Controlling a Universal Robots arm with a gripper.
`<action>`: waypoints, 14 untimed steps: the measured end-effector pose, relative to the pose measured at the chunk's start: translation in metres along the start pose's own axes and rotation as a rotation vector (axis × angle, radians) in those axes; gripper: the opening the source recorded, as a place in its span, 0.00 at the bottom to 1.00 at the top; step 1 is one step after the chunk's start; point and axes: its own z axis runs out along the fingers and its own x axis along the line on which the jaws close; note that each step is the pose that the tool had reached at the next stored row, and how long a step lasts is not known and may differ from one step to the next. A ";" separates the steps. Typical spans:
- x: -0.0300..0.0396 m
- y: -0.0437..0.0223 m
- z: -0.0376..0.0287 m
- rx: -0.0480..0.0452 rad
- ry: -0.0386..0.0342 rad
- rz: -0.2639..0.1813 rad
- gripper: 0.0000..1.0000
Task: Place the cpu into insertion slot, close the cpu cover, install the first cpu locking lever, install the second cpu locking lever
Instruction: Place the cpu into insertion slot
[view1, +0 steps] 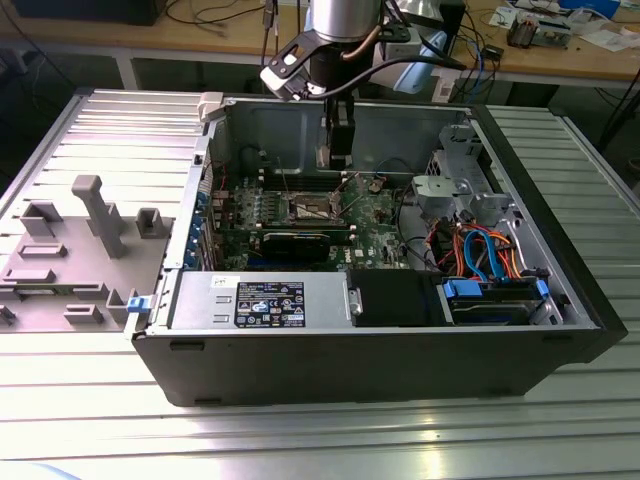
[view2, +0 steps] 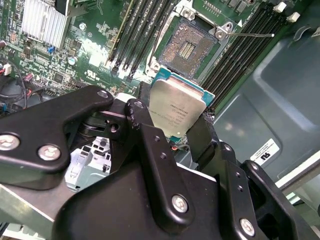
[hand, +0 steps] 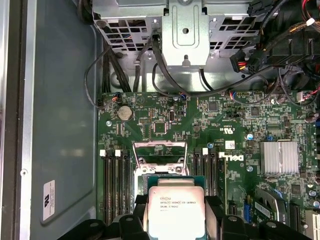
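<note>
The silver-topped cpu (view2: 177, 112), gripped at two edges, hangs just short of the empty, dark-centred insertion slot (view2: 187, 47); the silvery cpu cover (hand: 160, 144) stands swung open.

The small flat square cpu (view2: 176, 111) has a smooth, satin silver-grey metal top with a dull sheen. The black claw (view2: 170, 122) looks matt and slightly grainy, set with bright metal screws. The square insertion slot (view2: 188, 46) shows a rough, speckled dark centre inside a shiny metal rim. The green circuit board (hand: 200, 120) is glossy. The ribbed silver table (view1: 300, 440) is brushed metal, faintly reflective.
</note>
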 end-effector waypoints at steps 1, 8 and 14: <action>0.0000 0.0000 0.0000 0.0000 0.0000 0.000 0.54; 0.0002 -0.0024 0.0031 -0.0001 0.0000 0.000 0.54; 0.0007 -0.0080 0.0165 -0.0006 0.0002 -0.001 0.54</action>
